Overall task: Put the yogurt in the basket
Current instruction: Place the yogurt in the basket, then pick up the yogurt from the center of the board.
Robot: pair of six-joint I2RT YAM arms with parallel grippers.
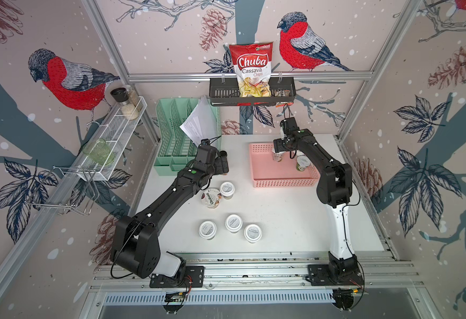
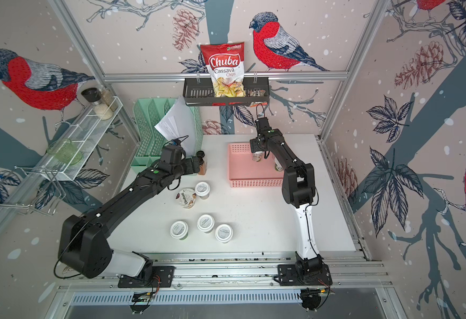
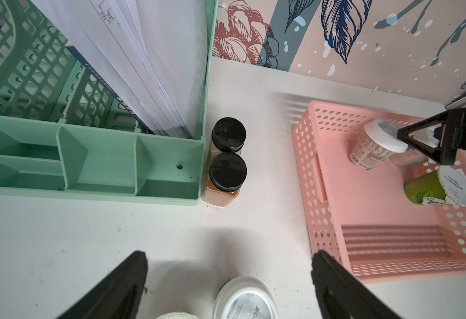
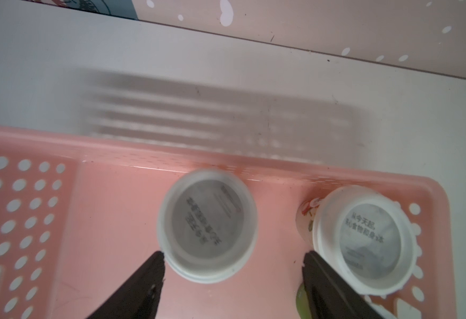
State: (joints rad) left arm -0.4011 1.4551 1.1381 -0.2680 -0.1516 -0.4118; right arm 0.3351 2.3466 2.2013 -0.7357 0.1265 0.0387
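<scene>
1. At the desk [image 1: 281, 221]'s left side, the left pincer [image 3: 229, 258] hangs wide open and empty near two spice bottles [image 3: 227, 171] that stand against a green file organiser [image 3: 88, 165]. A white-lidded jar [image 3: 245, 301] sits just below its fingers.
2. Mid-desk, five yogurts wait outside the basket. The Chobani cup [image 1: 211, 197] stands just beside that white-lidded jar, and a jar cluster [image 1: 233, 223] of three sits nearer the front edge.
3. Right of centre, the pink basket [image 1: 284, 182] holds three jars. The back-wall jar [image 4: 207, 226] appears upright, a second jar [image 4: 361, 240] stands beside it, and a green-labelled jar [image 3: 425, 190] sits nearer the front.
4. Over the basket, the right pincer [image 4: 233, 255] has its jaws spread wide and grips nothing. One finger is near the lid rim of the back-wall jar. The other stands clear of it, close to the second jar.
5. The step in hand looks like letting go and backing out of the basket. It is best done by rising straight up with the jaws wide. That way the finger near the rim neither drags nor tips the back-wall jar, and the other finger misses the second jar. Any sideways swing should wait until both fingers are well above the lids.
</scene>
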